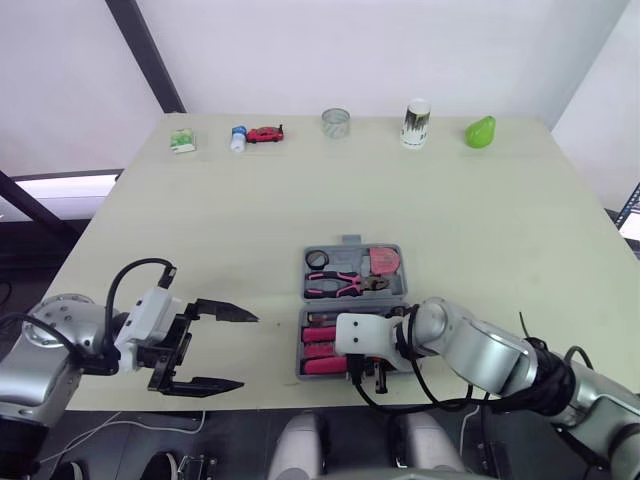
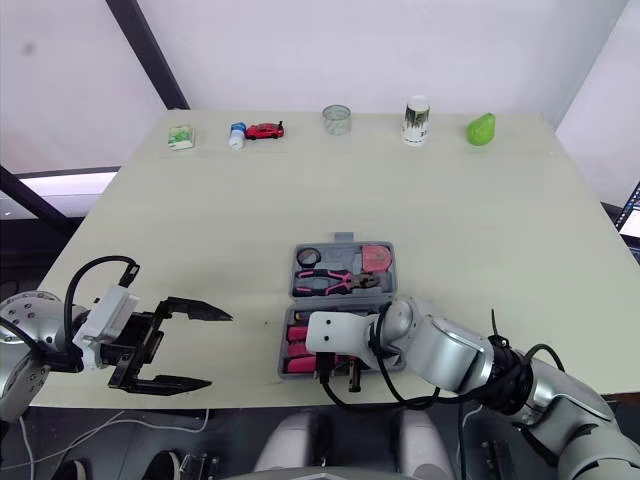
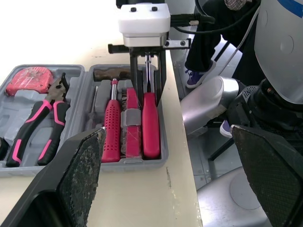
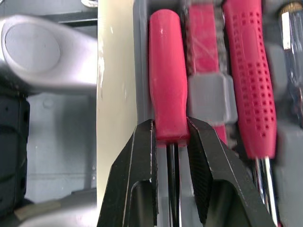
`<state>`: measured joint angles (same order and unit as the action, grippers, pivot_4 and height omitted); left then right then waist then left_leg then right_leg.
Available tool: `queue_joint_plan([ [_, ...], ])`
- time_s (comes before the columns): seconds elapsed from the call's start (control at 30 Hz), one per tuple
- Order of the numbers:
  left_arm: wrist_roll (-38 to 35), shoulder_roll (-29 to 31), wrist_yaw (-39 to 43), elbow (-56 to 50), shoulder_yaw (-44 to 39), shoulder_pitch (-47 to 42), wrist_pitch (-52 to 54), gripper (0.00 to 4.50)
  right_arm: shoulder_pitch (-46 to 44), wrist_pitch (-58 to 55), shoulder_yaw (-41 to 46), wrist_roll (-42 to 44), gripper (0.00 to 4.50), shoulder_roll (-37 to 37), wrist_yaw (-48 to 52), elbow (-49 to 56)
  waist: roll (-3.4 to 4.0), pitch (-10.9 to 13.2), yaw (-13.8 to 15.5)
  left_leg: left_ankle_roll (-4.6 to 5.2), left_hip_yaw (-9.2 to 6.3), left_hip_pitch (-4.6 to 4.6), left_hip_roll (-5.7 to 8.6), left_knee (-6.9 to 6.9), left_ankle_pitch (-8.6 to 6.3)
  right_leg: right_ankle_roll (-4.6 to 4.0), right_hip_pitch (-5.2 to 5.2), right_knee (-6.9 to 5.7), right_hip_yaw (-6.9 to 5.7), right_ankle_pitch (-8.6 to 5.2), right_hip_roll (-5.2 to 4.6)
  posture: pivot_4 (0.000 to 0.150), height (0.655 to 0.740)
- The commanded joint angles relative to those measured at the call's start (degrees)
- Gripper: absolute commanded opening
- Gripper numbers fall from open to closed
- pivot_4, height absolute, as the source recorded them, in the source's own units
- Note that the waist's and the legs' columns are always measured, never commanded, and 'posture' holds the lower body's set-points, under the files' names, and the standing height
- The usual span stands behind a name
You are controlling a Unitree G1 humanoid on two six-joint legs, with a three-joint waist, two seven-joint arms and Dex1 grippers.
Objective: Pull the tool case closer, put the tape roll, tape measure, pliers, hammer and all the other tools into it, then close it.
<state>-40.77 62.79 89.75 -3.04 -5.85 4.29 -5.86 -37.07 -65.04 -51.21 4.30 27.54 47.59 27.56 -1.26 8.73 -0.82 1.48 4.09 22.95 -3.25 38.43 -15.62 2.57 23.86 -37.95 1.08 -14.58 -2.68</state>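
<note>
1. Tool case [image 1: 352, 301] lies open and flat on the table [image 1: 450, 220], at the near edge in front of the robot, with both grey halves facing up.
2. The far half holds a dark ring-shaped roll [image 1: 318, 260], pink-handled pliers [image 1: 345, 284] and a red tape measure [image 1: 383, 260], side by side.
3. The near half holds several red-handled tools lying in a row. One of them is a smooth red screwdriver [image 4: 165, 71] in the slot nearest to the table edge. Farther in are a red piece under a grey clip and then a dotted red handle [image 4: 248, 71].
4. The right gripper [image 4: 170, 124] is over the near half of the case. Its two black fingers are clamped on the smooth red screwdriver, where the handle meets the metal shaft. The screwdriver lies along its slot in the case; I cannot tell if it is fully seated.
5. The left gripper [image 1: 247, 350] hangs over the near edge of the table, to the left of the case and apart from it. Its fingers are spread wide and hold nothing.
6. Along the far edge of the table stand a small green box [image 1: 182, 141], a blue and white bottle [image 1: 238, 138], a red toy car [image 1: 266, 133], a clear round container [image 1: 336, 122], a white cup [image 1: 416, 123] and a green pear-shaped object [image 1: 480, 131], all well apart from the case.
</note>
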Motion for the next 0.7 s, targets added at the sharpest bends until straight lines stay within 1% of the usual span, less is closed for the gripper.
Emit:
queue_joint_plan([
  [0.03, -1.2, 0.8, 2.7, -0.8, 0.4, -0.5, -0.9, 4.5, -0.4, -0.2, -0.3, 0.5, 0.36, -1.0, -1.0, -0.2, -0.01, 0.0, 0.0, 0.0, 0.0, 0.0, 0.0, 0.0, 0.0, 0.0, 0.0, 0.0, 0.0, 0.0, 0.0, 0.15, 0.74],
  [0.37, -1.3, 0.9, 2.7, -1.5, -0.6, 1.0, -0.8, 4.5, -0.1, 0.5, -1.0, 0.8, 0.36, -2.8, -2.1, -1.5, -0.01, 0.0, -0.2, 0.0, -0.01, -0.02, -0.02, -0.01, 0.0, -0.01, 0.01, -0.02, -0.01, 0.0, 0.02, 0.15, 0.74],
  [0.4, -1.2, 0.9, 2.7, -1.5, -0.7, 1.0, -0.8, 4.5, 0.0, 0.6, -1.0, 0.9, 1.16, -2.8, -2.2, -1.5, -0.01, 0.0, -0.2, 0.0, -0.01, -0.02, -0.02, -0.01, 0.0, -0.01, 0.01, -0.02, -0.01, 0.0, 0.02, 0.15, 0.74],
  [0.47, -1.2, 0.9, 2.7, -1.4, -0.8, 1.1, -0.8, 4.5, 0.1, 0.8, -1.0, 1.0, 1.63, -2.6, -2.2, -1.5, -0.01, 0.0, -0.2, 0.0, -0.01, -0.02, -0.02, -0.01, 0.0, -0.01, 0.01, -0.02, -0.01, 0.0, 0.02, 0.15, 0.74],
  [0.6, -1.2, 0.9, 2.7, -1.4, -0.8, 1.2, -0.8, 4.5, 0.2, 1.3, -0.2, 1.0, 3.37, -1.7, -2.2, -1.1, -0.02, 0.0, -0.1, 0.0, 0.01, -0.01, -0.02, -0.01, 0.0, -0.01, 0.0, 0.0, -0.01, 0.0, 0.01, 0.15, 0.74],
  [0.7, -1.2, 0.8, 2.7, -1.4, -0.8, 1.2, -0.9, 4.5, 0.4, 2.5, 1.1, 1.9, 3.37, -0.8, -1.4, 0.0, -0.02, 0.0, -0.1, 0.0, 0.01, 0.0, -0.02, -0.01, 0.0, 0.0, 0.01, 0.0, -0.01, 0.0, 0.0, 0.15, 0.74],
])
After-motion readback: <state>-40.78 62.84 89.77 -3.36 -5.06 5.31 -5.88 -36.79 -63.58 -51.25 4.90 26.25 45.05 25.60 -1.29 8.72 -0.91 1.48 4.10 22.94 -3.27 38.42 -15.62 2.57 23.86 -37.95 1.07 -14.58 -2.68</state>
